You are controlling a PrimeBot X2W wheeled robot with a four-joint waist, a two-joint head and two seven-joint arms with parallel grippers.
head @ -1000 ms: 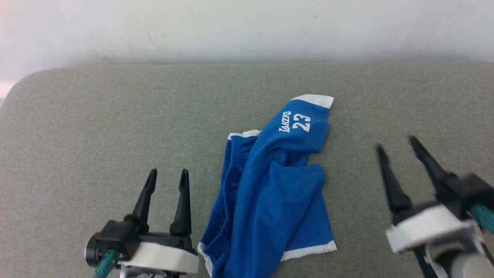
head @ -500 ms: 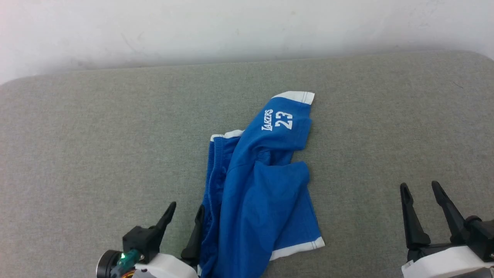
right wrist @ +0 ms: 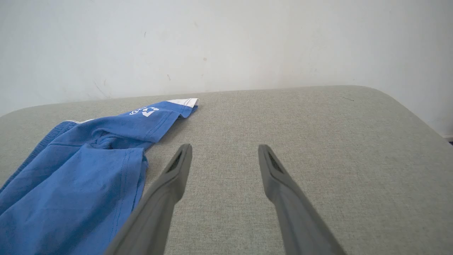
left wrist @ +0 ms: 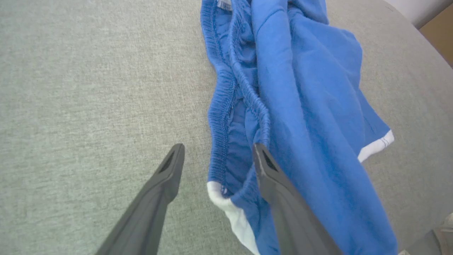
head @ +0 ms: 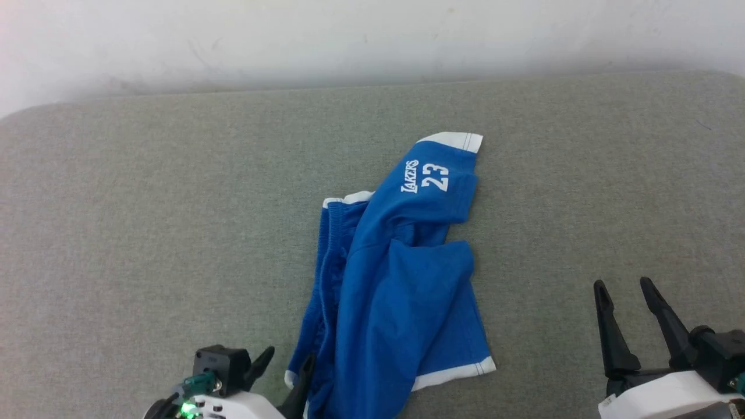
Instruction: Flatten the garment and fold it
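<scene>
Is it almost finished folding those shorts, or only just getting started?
Just starting. Done: nothing; the shorts lie bunched and twisted on the pad. In hand: the open left gripper straddles the waistband edge near its corner, not yet closed on it; the open right gripper is over bare pad beside them. Left: grasp, spread flat, then fold.

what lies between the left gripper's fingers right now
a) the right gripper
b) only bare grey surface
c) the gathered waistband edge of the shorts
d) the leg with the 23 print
c: in the left wrist view the open left gripper straddles the gathered waistband of the blue shorts.
</scene>
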